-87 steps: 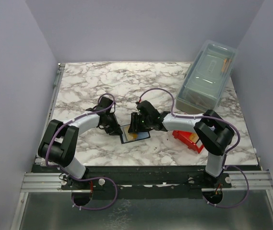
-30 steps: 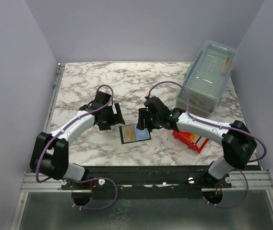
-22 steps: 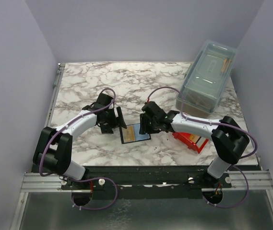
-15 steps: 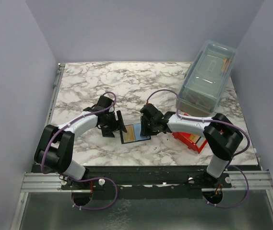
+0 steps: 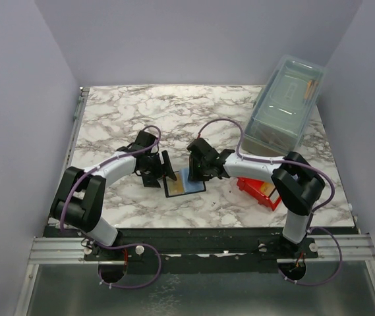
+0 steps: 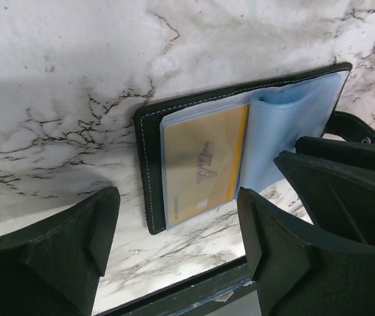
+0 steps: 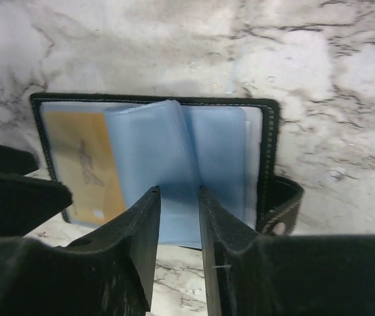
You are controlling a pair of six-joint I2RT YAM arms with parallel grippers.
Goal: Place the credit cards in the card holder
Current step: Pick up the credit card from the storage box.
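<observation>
The card holder (image 5: pixel 184 184) lies open on the marble between my two grippers, black with pale blue sleeves (image 7: pixel 220 151). One orange-gold credit card (image 6: pixel 203 164) sits inside its left sleeve, also showing in the right wrist view (image 7: pixel 85 164). A blue leaf (image 6: pixel 273 125) stands curled up in the middle. My left gripper (image 6: pixel 177 217) is open just off the holder's left edge (image 6: pixel 149 171), with nothing between its fingers. My right gripper (image 7: pixel 178 197) hangs low over the blue sleeves, its jaws a narrow gap apart with only sleeve surface showing in the gap.
A red bin (image 5: pixel 261 191) lies right of the holder, under my right forearm. A clear lidded box (image 5: pixel 285 105) stands at the back right. The table's front edge (image 6: pixel 194 283) runs close below the holder.
Both grippers have come down and inward to the holder from higher, wider positions. The right jaws have narrowed a lot, the left ones slightly. The holder has stayed put.
</observation>
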